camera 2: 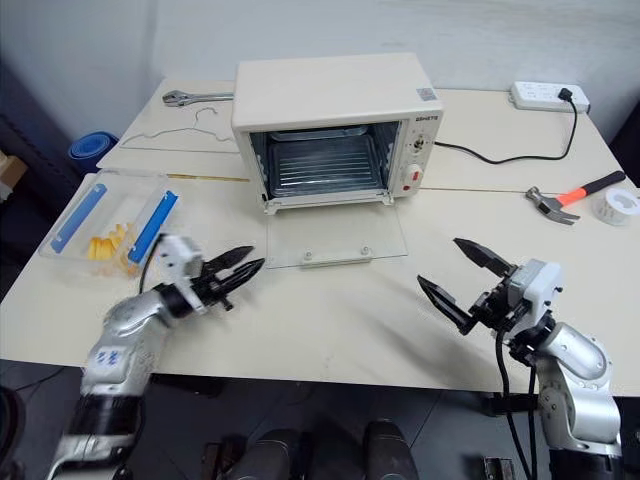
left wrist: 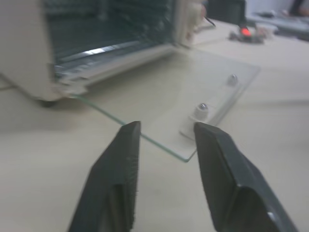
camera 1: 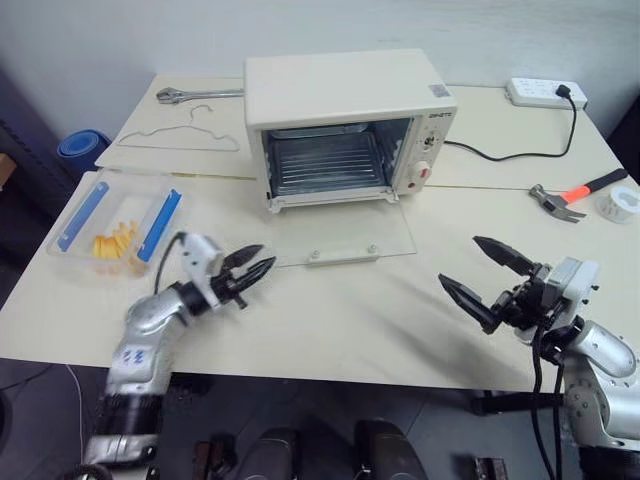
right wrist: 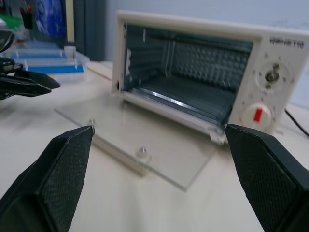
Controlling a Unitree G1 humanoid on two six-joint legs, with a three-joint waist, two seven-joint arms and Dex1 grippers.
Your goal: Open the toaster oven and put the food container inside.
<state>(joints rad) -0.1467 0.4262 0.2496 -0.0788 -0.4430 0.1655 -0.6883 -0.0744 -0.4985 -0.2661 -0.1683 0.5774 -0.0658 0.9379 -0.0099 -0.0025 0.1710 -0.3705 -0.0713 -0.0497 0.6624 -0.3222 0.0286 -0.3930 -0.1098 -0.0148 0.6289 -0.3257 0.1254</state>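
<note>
Lettering on the toaster oven (right wrist: 270, 72), at the top of its control panel, read "RENETO" or close to it as far as the right wrist view showed; the oven stood toward the table's (camera 1: 350, 320) far edge, its glass door (camera 1: 345, 240) folded flat onto the table. The food container (camera 1: 115, 225) lay near the left edge. Toward the near edge, the left gripper (camera 1: 255, 268) had its fingers slightly apart and empty, while the right gripper (camera 1: 478, 270) had its fingers spread wide, holding nothing.
</note>
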